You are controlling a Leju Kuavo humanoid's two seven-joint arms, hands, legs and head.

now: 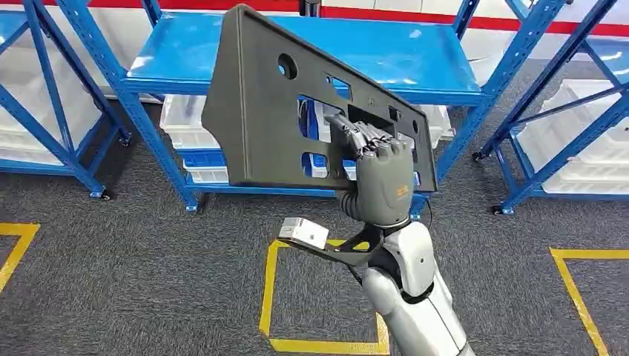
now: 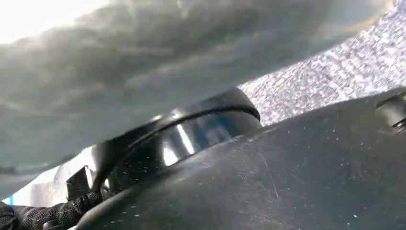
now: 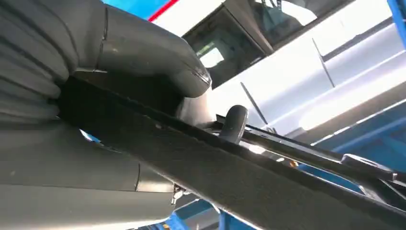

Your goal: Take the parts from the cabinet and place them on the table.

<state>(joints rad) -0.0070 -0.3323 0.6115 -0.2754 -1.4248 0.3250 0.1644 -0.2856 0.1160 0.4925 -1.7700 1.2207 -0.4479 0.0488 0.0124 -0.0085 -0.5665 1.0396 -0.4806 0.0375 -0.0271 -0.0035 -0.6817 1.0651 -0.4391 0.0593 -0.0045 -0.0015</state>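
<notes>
Dark grey fingers (image 1: 363,137) are curled through a rectangular cut-out, and that's the right hand (image 1: 380,174) clamped firmly on the panel (image 1: 259,111), a big flat grey plastic part with a few round holes and several rectangular openings. In the right wrist view the thick thumb (image 3: 148,52) presses down on one face of the panel's edge (image 3: 230,167) while the palm backs the other, so it's a tight closed hold. The panel is up in the air, tilted, in front of the blue cabinet (image 1: 415,59), clear of its shelves.

Out from the hand: the silver right arm (image 1: 415,297) rises from below, wrist camera (image 1: 304,232) sticking out to its side. Behind the panel, the cabinet's top shelf is a glossy blue board. On the lower shelf sit translucent white bins (image 1: 182,122); what is in them I cannot tell. More white bins (image 1: 586,148) sit in the rack on the right, and another rack (image 1: 44,89) stands to the left, three racks in all.

On the grey carpet (image 1: 148,259), a yellow taped square (image 1: 326,345) lies under the arm. The left hand: cannot tell, the left wrist view is blurred dark shapes.
</notes>
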